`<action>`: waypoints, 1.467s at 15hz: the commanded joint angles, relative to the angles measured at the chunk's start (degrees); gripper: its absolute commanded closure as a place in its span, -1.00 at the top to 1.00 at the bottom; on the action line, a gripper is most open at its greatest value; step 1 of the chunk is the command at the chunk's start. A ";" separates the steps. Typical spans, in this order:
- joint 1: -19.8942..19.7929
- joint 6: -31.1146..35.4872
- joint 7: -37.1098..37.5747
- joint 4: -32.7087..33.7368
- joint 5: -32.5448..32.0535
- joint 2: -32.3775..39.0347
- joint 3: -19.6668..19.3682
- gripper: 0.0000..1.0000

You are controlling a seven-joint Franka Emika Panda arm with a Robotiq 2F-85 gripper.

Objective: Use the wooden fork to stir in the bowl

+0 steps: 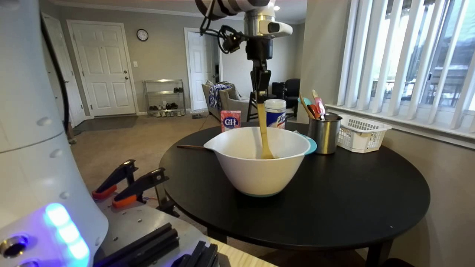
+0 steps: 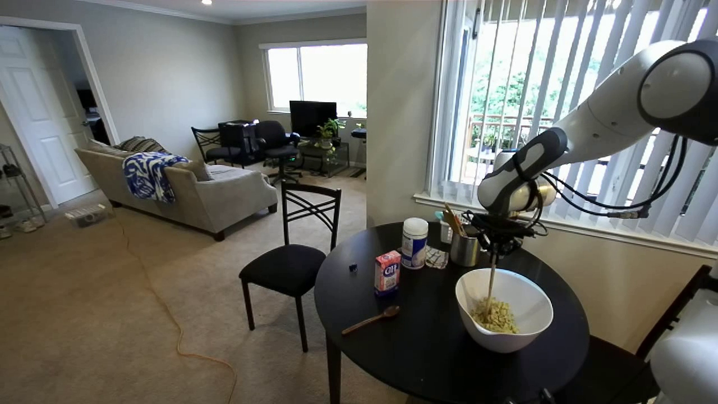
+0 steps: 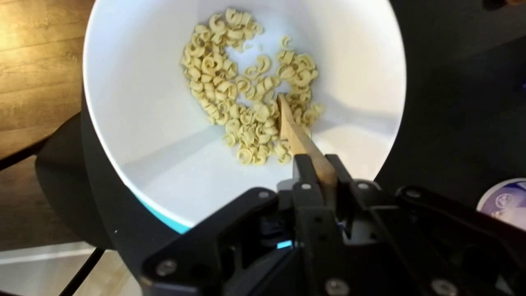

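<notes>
A white mixing bowl (image 1: 256, 176) stands upright on the black table; it also shows in an exterior view (image 2: 530, 306) and in the wrist view (image 3: 131, 102). Pale curled pasta (image 3: 209, 82) lies in its bottom, also visible in an exterior view (image 2: 499, 318). My gripper (image 1: 261, 98) is above the bowl, shut on the handle of the wooden fork (image 1: 263, 128). The wrist view shows the handle between both fingertips (image 3: 319, 164). The fork points down, slightly tilted, its head (image 3: 285, 113) among the pasta. Its tines cannot be made out.
On the round table (image 1: 352, 200) stand a metal utensil can (image 1: 326, 135), a white basket (image 1: 362, 133), a pink sugar box (image 2: 387, 273) and a wipes canister (image 2: 414, 244). A wooden spoon (image 2: 371, 320) lies beside the bowl. A chair (image 2: 286, 269) stands by the table.
</notes>
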 commanded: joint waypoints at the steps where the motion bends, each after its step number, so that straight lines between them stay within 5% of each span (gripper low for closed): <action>1: 1.34 3.64 10.23 -2.02 -11.15 0.06 -2.63 -0.94; 5: 2.28 -5.77 19.42 -0.09 -22.07 0.51 -3.51 -0.94; 8: 1.87 -10.28 17.06 0.29 -21.61 0.66 -1.80 -0.94; 16: 0.67 -16.61 -2.21 0.88 -2.86 0.26 2.27 -0.94; 22: 0.24 -24.39 -5.19 3.78 8.08 1.03 2.53 -0.94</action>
